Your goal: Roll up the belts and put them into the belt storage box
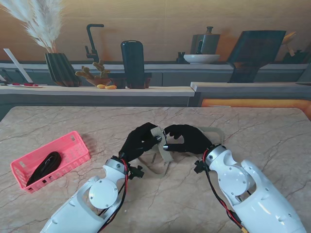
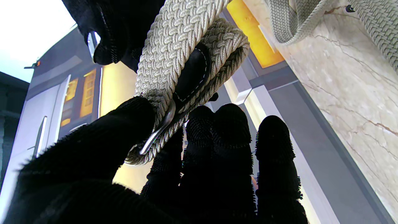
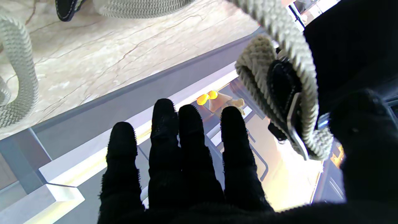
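- The desk (image 1: 252,131) carries our pink belt storage box (image 1: 73,145) at nine o'clock, a black belt (image 1: 43,167) already inside.
- The woven belt (image 1: 160,141) hangs mid-desk between both hands, its tail trailing toward three o'clock.
- Our left hand (image 1: 141,141) pinches the rolled buckle end (nearer the box).
- Our right hand (image 1: 189,138) only touches it by thumb, fingers (image 3: 189,130) straight.

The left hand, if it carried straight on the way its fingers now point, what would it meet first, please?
Most likely the right hand. In the stand's view the left hand points toward it, pinching the rolled buckle end of the beige braided belt between them. Depth is unclear, so the belt's roll may come first.
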Controlling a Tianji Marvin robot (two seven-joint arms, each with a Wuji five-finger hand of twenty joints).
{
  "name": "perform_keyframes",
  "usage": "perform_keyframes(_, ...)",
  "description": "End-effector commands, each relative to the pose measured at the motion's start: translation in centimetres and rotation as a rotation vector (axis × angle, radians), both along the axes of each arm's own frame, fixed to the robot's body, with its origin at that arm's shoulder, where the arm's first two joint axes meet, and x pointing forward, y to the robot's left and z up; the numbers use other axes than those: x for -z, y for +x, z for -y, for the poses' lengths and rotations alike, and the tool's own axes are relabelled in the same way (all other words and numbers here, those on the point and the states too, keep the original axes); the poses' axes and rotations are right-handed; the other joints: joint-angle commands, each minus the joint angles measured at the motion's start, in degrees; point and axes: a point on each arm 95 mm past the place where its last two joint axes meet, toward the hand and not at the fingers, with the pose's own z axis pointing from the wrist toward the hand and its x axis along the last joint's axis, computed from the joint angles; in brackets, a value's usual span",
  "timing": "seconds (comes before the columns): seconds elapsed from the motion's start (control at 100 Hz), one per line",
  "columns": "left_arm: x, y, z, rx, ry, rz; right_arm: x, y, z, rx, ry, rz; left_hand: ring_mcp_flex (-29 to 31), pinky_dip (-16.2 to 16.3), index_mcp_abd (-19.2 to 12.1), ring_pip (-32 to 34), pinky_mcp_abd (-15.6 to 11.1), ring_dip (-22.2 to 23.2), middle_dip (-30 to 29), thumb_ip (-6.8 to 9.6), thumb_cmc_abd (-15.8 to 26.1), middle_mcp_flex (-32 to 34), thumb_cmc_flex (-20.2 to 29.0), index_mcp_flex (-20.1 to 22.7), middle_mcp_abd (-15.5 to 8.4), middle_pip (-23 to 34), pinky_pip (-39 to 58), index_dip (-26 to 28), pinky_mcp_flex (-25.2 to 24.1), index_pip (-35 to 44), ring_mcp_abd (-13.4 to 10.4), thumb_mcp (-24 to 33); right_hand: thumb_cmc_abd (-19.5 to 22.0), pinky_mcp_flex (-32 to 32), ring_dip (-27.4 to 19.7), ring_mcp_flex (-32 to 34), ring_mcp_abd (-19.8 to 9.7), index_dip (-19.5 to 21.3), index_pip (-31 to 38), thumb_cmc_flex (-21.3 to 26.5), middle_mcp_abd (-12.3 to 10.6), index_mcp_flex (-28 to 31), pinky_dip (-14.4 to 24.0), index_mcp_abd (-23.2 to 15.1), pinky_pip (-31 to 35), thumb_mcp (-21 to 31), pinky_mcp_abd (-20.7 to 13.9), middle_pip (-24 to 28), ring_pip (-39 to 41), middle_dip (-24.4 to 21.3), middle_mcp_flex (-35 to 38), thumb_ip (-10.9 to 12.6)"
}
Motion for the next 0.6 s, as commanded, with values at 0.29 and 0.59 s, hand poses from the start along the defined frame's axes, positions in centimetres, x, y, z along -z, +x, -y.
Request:
perform_keyframes(0.29,-0.3,-0.1,0.2,-0.014,-0.001,0.000,0.5,0.4,-1.7,-0.028,0.009,-0.019,0.58,0.75,-3.44,-0.11,-0.70,0.06,-0.18,3.92,2.62,1.44,0.73,2.72,0.16,-0.88,1.81,2.17,0.55,5.18,-1.74,2.36,-3.34,3.70,2.44,8.72,-2.25,-2.03,13.11,8.21,-3.87,12.12,1.21,-8.25,0.12,10.40,0.31,5.72,6.11,1.33,15.23,-2.58)
perform_keyframes(0.59,-0.3,0.1,0.2,-0.048,0.003,0.016,0.4,0.4,-1.9,-0.036,0.025,-0.008,-3.81,-1.62,-5.71,-7.87,-0.09,-2.56,-7.21,-1.82,2.49,-2.20,1.14,1.57,-0.67,-6.96,-3.20,-9.25,-2.80,0.81,1.60,-3.63,-2.04,5.91,3.28,15.26,-3.35,-15.79,29.26,21.04,-4.93,20.56,0.02,-12.31,3.60,13.15,0.86,7.60,10.25,-0.46,29.19,-7.30)
